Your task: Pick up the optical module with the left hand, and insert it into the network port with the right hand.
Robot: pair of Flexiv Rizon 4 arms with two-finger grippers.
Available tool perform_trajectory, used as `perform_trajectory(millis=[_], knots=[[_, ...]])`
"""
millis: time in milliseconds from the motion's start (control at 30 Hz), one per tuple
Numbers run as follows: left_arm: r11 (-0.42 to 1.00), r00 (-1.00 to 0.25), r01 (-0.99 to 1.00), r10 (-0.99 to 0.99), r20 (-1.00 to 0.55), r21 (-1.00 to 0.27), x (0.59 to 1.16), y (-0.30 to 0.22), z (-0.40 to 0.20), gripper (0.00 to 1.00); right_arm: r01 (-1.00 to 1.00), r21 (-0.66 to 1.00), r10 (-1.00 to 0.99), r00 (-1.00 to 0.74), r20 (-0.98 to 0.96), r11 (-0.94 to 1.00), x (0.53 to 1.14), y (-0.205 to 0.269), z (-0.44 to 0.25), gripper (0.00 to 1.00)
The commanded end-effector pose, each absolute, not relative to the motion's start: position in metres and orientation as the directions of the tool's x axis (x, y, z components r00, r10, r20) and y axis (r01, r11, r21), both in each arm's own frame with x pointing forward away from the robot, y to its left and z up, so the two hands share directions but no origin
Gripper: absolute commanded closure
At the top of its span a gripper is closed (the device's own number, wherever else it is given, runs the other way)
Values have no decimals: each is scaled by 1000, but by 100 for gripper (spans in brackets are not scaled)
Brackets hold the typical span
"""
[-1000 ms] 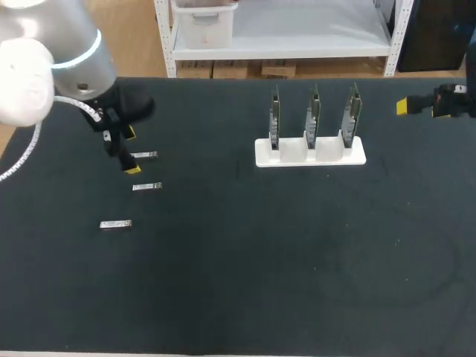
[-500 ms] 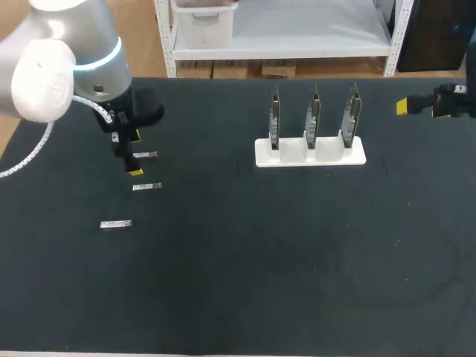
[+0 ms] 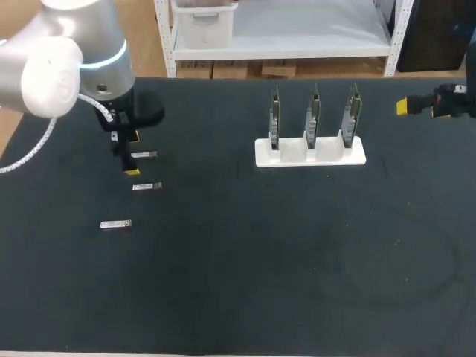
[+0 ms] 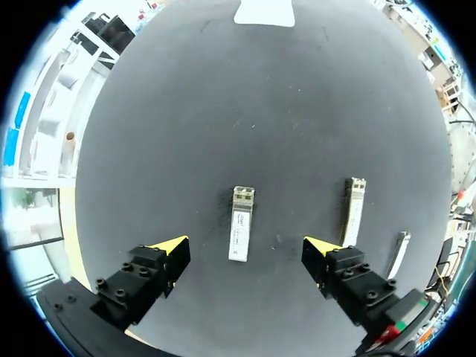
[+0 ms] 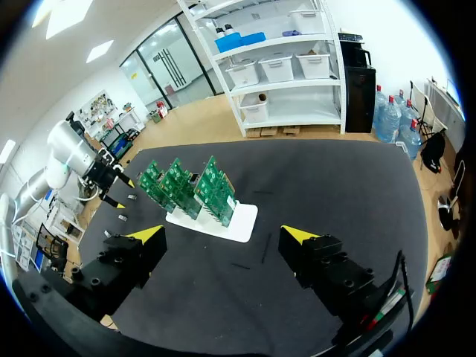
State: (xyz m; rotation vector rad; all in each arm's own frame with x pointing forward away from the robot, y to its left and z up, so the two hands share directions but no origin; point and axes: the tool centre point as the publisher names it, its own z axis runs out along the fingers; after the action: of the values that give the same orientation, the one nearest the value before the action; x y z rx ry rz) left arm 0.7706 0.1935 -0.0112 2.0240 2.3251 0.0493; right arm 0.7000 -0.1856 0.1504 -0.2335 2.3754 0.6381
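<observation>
The left pincer (image 4: 245,247), spread wide, hangs over a metal module (image 4: 239,223) lying flat on the dark tabletop (image 3: 260,260), fingers clear of it. The right pincer (image 5: 223,238), also spread, is well apart, past the circuit boards (image 3: 312,115).

The head view looks down from above and behind on the whole dark matte bench (image 3: 245,282). The left wrist view faces straight down, close over a small silver rectangular module (image 4: 240,223). The right wrist view looks across the bench from its right side, farther off. All three share the white rectangular stand of green circuit boards (image 3: 310,152).
</observation>
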Motion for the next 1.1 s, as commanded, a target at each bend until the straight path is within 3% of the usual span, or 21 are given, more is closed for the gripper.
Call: perform_trajectory(millis=[33, 867, 933, 967, 1000, 1033, 1100], knots=[[140, -139, 988, 990, -21, 70, 771, 197, -15, 0, -320, 382, 0, -767, -642, 867, 700, -185, 150, 0], [146, -146, 989, 989, -2, 1, 767, 194, -22, 0, -320, 382, 0, -767, -642, 867, 700, -185, 150, 0], [151, -151, 989, 989, -1, 1, 766, 194, -23, 26, -320, 382, 0, -767, -642, 867, 700, -185, 150, 0], [152, -152, 988, 988, 0, -2, 766, 194, -23, 59, -320, 382, 0, -767, -642, 867, 700, -185, 150, 0], [152, -152, 988, 988, -1, -3, 766, 194, -23, 85, -320, 382, 0, -767, -642, 867, 700, -185, 150, 0], [155, -155, 988, 988, -3, -1, 766, 194, -23, 100, -320, 382, 0, -767, -642, 867, 700, -185, 150, 0], [157, -157, 988, 988, -5, -2, 766, 194, -23, 100, -320, 382, 0, -767, -642, 867, 700, -185, 150, 0]])
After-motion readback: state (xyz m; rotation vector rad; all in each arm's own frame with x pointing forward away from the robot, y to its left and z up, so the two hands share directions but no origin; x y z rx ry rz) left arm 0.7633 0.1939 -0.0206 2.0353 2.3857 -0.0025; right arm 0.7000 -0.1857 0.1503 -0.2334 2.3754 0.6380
